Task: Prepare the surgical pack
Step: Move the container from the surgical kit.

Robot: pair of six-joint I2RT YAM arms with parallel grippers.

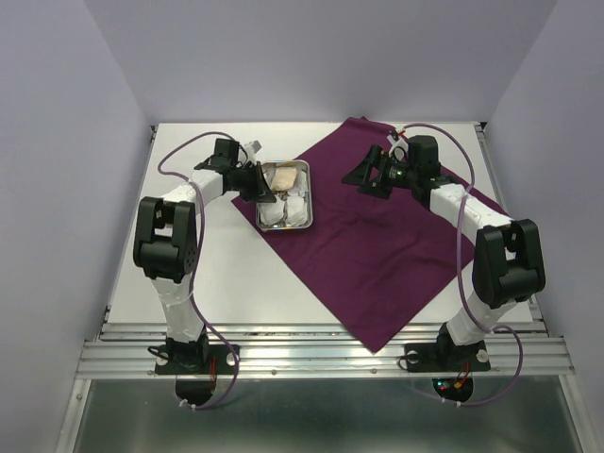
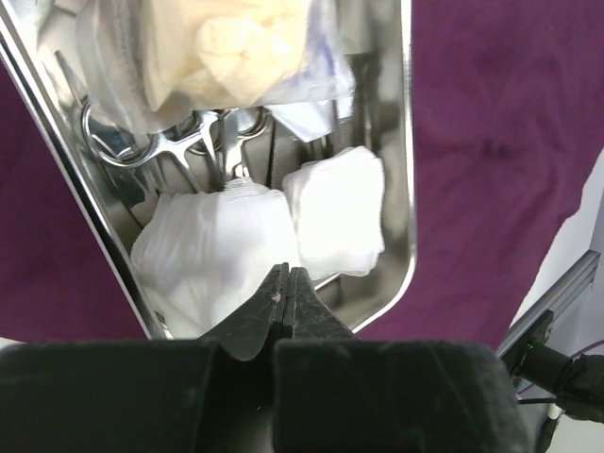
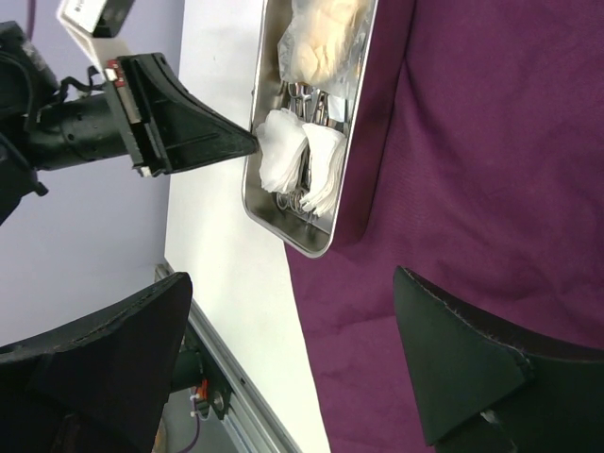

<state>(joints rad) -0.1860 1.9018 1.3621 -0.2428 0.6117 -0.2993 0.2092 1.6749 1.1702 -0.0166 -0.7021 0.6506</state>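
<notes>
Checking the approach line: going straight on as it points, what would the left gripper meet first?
The near white gauze pad in the steel tray, right at the tips of the shut left gripper; whether they touch is unclear.

Gauze (image 1: 281,213) in tray (image 1: 310,191), partly on cloth (image 1: 396,247)

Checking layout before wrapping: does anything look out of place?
The steel tray sits off-centre, straddling the purple cloth's left corner, partly over the white table. The cloth's near corner laps over the table's front edge.
</notes>
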